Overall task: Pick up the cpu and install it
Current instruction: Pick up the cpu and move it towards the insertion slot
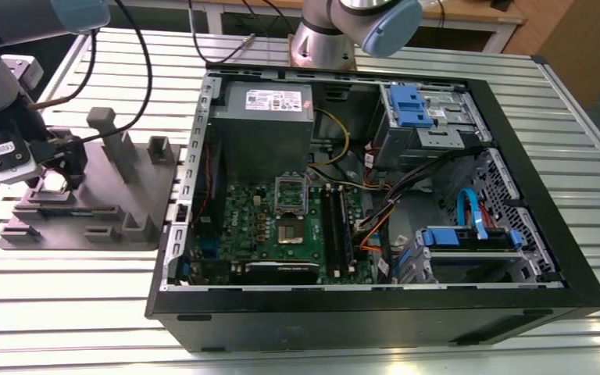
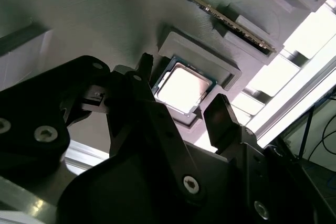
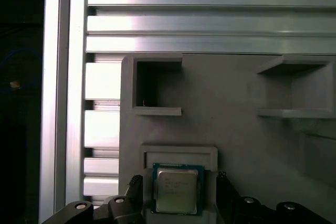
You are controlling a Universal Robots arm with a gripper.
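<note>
Gripper (image 1: 58, 176) is seen at the exterior view's left, held low over a grey fixture block (image 1: 123, 195) on the slatted table (image 1: 71, 312). In both wrist views its fingers (image 2: 220, 119) are spread apart, one on each side of the cpu (image 2: 184, 87) (image 3: 177, 188), which is seated flat in a square recess of the block. Further right, an open computer case (image 1: 383, 312) is laid on its side, its motherboard (image 1: 269, 226) exposed.

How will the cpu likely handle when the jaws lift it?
The cpu looks flat and rigid, so it probably won't flex. Its shiny metal top suggests slipperiness. Seated in a recess, it likely won't slide if nudged.
</note>
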